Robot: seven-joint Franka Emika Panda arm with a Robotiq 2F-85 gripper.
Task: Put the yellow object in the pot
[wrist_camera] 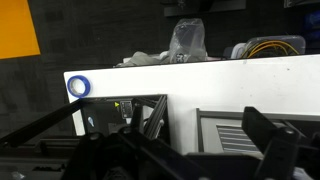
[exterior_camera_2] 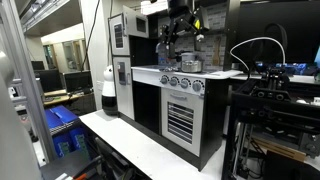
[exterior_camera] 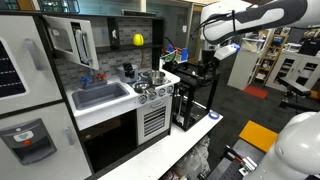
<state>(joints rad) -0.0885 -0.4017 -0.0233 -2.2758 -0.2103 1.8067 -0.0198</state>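
Note:
The yellow object (exterior_camera: pixel 138 40) is a small bright ball on the shelf at the back of the toy kitchen. Below it the shiny silver pot (exterior_camera: pixel 152 77) stands on the stove top beside the sink; it also shows as the pot (exterior_camera_2: pixel 188 64) on the counter. My gripper (exterior_camera: pixel 207 58) hangs off the right end of the kitchen, well away from both. In the wrist view the gripper (wrist_camera: pixel 185 150) is open with nothing between its dark fingers (wrist_camera: pixel 268 140). That view faces a white counter edge and shows neither the ball nor the pot.
A grey sink basin (exterior_camera: pixel 100 95) lies left of the stove. A black rack (exterior_camera: pixel 192 95) stands below the gripper. The wrist view shows a blue tape roll (wrist_camera: pixel 78 87) on a white surface, and a plastic bag (wrist_camera: pixel 187 40) and a yellow cable coil (wrist_camera: pixel 270 46) past its edge.

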